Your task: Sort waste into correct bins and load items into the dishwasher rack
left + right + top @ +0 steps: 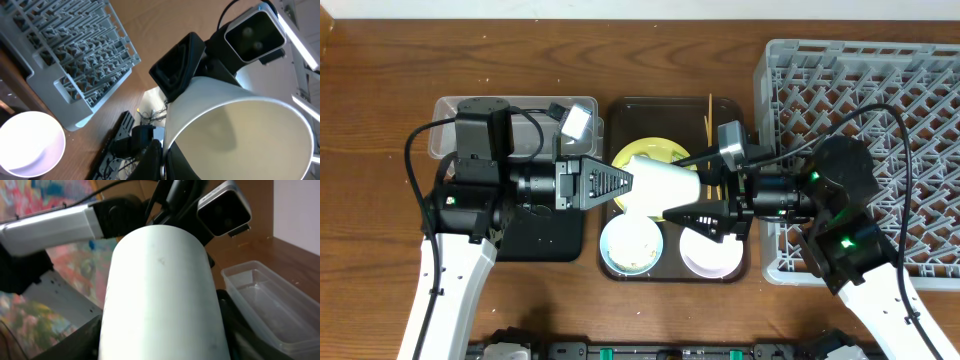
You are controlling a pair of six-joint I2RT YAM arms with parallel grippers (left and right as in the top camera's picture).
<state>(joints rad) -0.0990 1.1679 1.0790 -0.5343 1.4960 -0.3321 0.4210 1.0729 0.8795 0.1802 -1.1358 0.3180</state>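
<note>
Both arms meet mid-air over the brown serving tray [620, 112]. The small white cup [660, 185] lies on its side between them. The right end effector [674, 190] is closing around the cup's body. In the right wrist view its dark fingers [90, 335] flank the white wall on both sides.

The cup's open mouth faces the left end effector [626, 185], which sits right at the rim. Whether it grips the rim or only touches it, I cannot tell.

Below the right end effector are the light blue bowl [630, 245] and the white-pink bowl [710, 255]. The yellow plate [655, 150] peeks out beyond the cup. Chopsticks [709, 115] lie further back on the tray. The grey dishwasher rack [880, 80] stands behind the right end effector on the worktop [380, 60]. The clear tub [448, 110] and black tray [545, 235] sit behind the left one.
</note>
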